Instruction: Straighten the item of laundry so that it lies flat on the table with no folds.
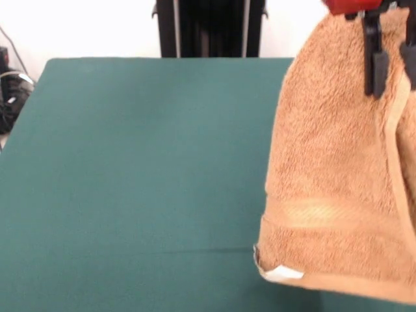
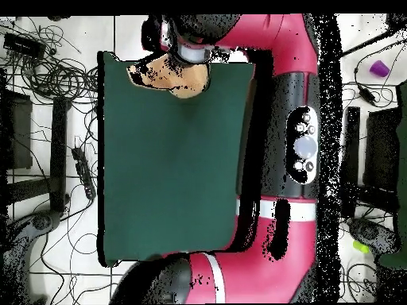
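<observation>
The golden-orange towel [image 1: 331,169] hangs lengthwise from my gripper [image 1: 393,65] at the right of the front view. The black fingers [image 1: 376,68] are shut on its upper edge. A woven band [image 1: 325,214] runs across near its lower end, and a small white tag [image 1: 283,273] shows at the lower left corner. The lower hem hangs over the near right part of the green table [image 1: 130,162]; I cannot tell whether it touches. In the overhead view the towel [image 2: 179,77] is a bunched shape at the table's [image 2: 167,175] top edge, partly hidden under the gripper [image 2: 192,54].
A dark frame [image 1: 211,26] stands behind the table's far edge. Cables and black gear [image 1: 10,84] lie off the far left corner. In the overhead view the red arm [image 2: 294,143] runs along the table's right side, with cables [image 2: 48,79] on the floor to the left.
</observation>
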Motion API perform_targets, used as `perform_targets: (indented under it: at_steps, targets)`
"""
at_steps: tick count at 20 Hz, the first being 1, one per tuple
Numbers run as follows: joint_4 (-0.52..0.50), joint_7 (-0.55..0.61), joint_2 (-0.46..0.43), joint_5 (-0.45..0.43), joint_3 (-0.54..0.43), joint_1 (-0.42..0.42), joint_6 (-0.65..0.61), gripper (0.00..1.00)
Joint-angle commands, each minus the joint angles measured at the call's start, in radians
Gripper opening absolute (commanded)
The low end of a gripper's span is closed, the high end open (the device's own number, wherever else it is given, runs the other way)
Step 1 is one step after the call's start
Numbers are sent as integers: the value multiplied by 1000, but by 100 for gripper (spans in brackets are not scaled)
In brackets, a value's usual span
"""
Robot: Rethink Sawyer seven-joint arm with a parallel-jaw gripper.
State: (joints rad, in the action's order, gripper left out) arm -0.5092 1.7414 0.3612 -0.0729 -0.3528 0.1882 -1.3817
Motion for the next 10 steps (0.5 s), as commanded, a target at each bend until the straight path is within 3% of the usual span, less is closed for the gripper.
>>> perform_targets:
  at_steps: [1,5,10]
  targets:
    - [230,337,-84,-66,-82,-39,-90,0]
    - [100,268,-51,-19,-30,-24,50,0]
    - [-408,178,132,43,26,31,422,0]
